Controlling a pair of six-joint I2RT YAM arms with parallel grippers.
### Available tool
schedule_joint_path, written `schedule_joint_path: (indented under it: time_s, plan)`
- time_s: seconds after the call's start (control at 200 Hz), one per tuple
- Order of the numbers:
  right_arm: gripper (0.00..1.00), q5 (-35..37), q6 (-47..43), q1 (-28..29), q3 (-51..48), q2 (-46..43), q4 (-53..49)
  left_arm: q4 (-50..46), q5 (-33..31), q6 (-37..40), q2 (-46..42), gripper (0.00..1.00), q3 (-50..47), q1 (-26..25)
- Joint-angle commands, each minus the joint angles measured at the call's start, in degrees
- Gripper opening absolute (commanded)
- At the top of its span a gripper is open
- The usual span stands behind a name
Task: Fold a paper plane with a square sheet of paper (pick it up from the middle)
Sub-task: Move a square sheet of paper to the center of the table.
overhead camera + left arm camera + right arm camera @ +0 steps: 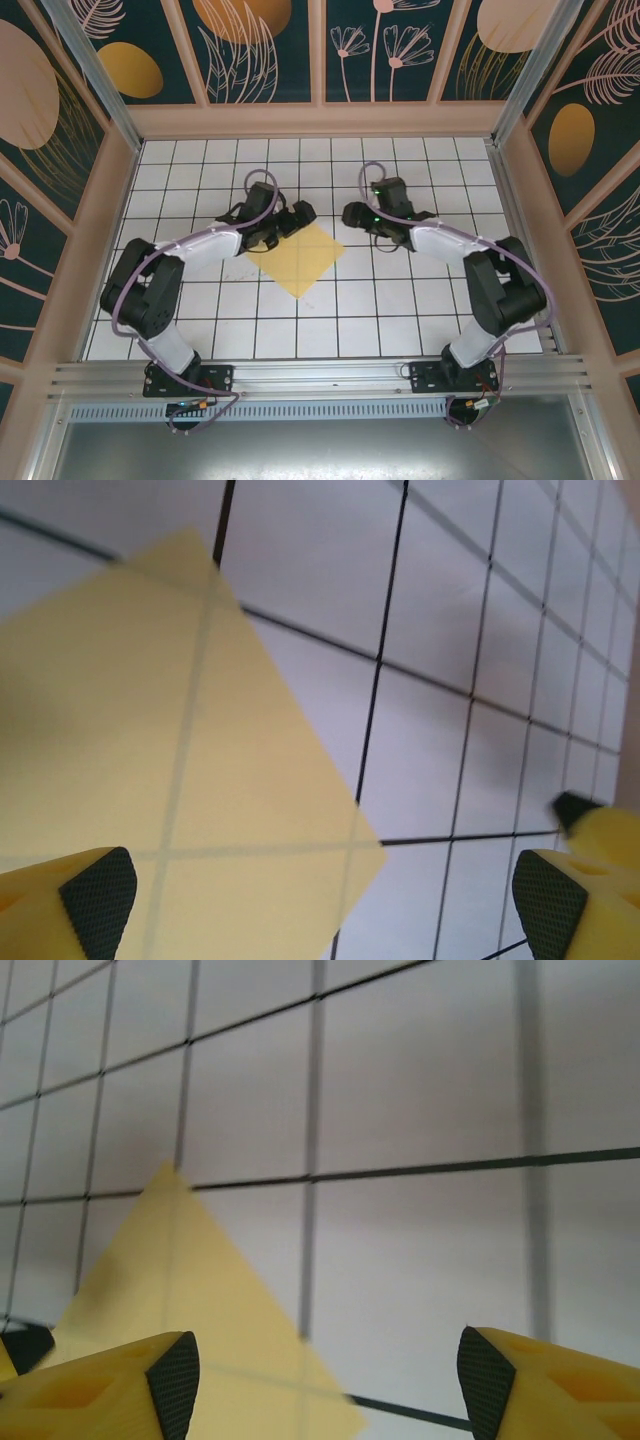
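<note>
The thin, plain yellow square sheet of paper [298, 260] lies flat and unfolded on the white tiled tabletop with black grid lines [400, 300], just left of the middle of the top view, turned so its corners point up, down, left and right; in the left wrist view the sheet [150, 730] covers the left half of the frame, and in the right wrist view one corner [190, 1270] rises from the lower left; the left gripper [303, 214] sits over the sheet's upper left edge, its yellow fingers with black pads spread wide [320, 905] and holding nothing; the right gripper [350, 215] is just beyond the sheet's upper right, its jaws also apart [330, 1385] with tile and a corner of the sheet showing between them.
</note>
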Motion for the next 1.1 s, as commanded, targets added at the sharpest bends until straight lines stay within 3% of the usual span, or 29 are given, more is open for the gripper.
schedule_joint_path:
  time_s: [0.0,0.165,0.445,0.821,0.956,1.096]
  plan:
    - [0.68,-5.2,0.15,4.26,4.59,4.94,-1.31,-6.33,-4.93,0.75,-4.49,0.99,-0.13,3.42]
    - [0.66,-6.96,1.04,8.53,10.94,12.39,-2.91,-7.34,-6.66,-0.48,-9.29,0.99,-5.38,7.95]
    - [0.65,-4.83,1.24,9.51,13.76,18.27,-7.72,-8.5,-7.97,-0.75,-11.51,0.98,-8.31,8.73]
    - [0.64,8.68,5.66,5.43,-2.78,4.73,-14.9,-7.53,-7.98,-0.41,-11.1,0.99,-9.36,8.72]
    - [0.65,10.03,1.6,6.05,0.97,-0.02,-18.48,-7.27,-8.06,-0.39,-11.24,0.98,-9.55,8.76]
    - [0.69,7.77,-7.33,8.76,8.9,2.95,-23.72,-7.18,-7.9,-0.52,-11.8,0.99,-9.98,8.69]
